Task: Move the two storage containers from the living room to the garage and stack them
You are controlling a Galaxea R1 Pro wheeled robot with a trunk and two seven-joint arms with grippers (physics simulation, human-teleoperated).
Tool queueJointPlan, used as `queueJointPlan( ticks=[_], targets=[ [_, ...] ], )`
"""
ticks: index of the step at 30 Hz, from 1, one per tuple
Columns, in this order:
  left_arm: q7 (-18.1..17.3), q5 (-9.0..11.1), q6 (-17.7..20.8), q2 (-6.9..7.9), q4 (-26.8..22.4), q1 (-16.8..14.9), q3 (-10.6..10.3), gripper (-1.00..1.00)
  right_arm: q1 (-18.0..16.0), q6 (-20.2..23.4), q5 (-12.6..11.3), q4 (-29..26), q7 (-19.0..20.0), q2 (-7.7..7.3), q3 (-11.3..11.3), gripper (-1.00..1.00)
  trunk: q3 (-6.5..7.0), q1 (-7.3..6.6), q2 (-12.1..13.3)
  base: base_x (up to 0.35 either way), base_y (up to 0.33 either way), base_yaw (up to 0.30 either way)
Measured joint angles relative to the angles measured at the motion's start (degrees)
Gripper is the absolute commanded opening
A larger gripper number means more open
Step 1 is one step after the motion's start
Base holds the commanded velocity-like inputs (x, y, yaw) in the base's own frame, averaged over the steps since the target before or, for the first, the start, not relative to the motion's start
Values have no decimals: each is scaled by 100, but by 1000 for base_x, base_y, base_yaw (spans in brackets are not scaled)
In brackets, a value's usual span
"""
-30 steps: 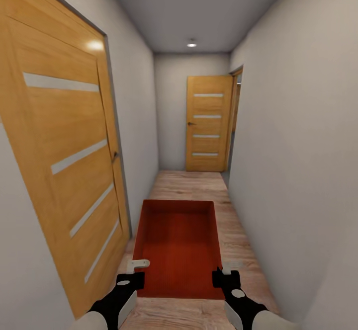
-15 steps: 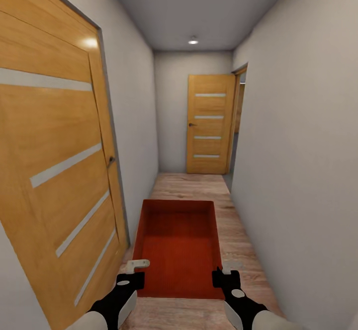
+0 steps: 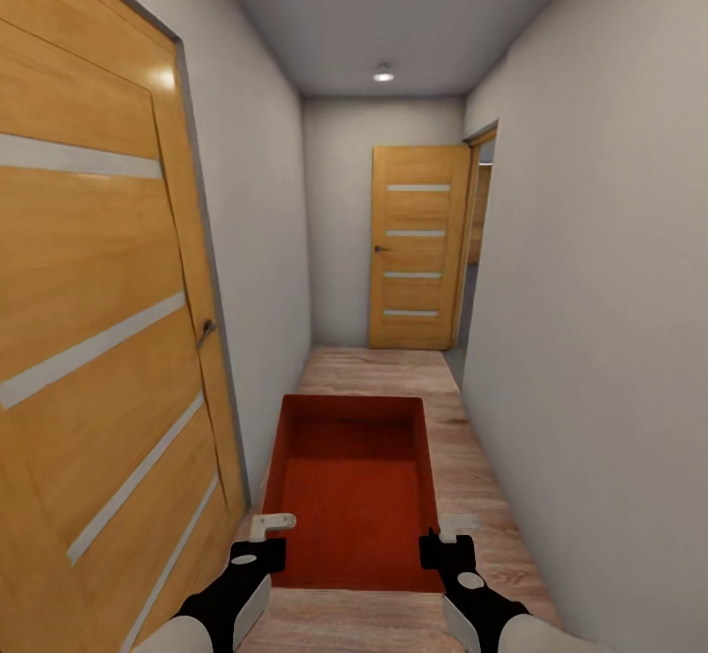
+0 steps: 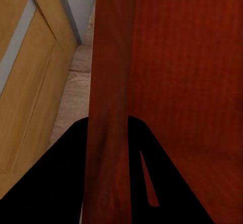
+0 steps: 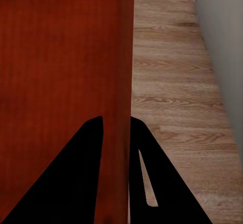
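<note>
1. The left hand (image 3: 278, 535) is seen in the head view at the near left corner of the storage container (image 3: 354, 491), and it is closed on the bin's left wall.
2. In the left wrist view, the left hand (image 4: 107, 183) is shown with one dark finger on each side of the orange-red wall, the wall being pinched between them.
3. The right hand (image 3: 444, 538) is placed at the near right corner of the same bin, and it is closed on the right wall.
4. In the right wrist view, the right hand (image 5: 115, 176) is shown with its two dark fingers set on either side of the wall, so that the rim is clamped between them.
5. The storage container is held lengthwise ahead of the robot between both hands, open side up, above the wood-plank floor (image 3: 472, 476) of a narrow hallway. Its inside appears bare. Only one bin can be made out; whether a second is nested in it cannot be told.
6. A wooden door (image 3: 98, 338) with pale horizontal strips is seen close by on the left wall, beside the bin's left edge.
7. A plain pale wall (image 3: 590, 338) runs along the right side.
8. A second wooden door (image 3: 417, 248) is seen at the hallway's far end, standing beside an opening on the right.
9. A round ceiling light (image 3: 383, 74) is lit above the far end.
</note>
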Motion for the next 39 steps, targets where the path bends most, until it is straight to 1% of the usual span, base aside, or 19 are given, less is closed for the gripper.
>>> queueJointPlan(
  ticks=[29,39],
  targets=[
    [1,5,-6,0,2,0,-2,-100,0,0,4,-2,0,0,-2,-100,0,0,0,322,0,0],
    [23,30,-9,-3,-8,1,-24,-100,0,-4,15,-8,3,-3,-9,-100,1,3,1,47,0,0]
  ],
)
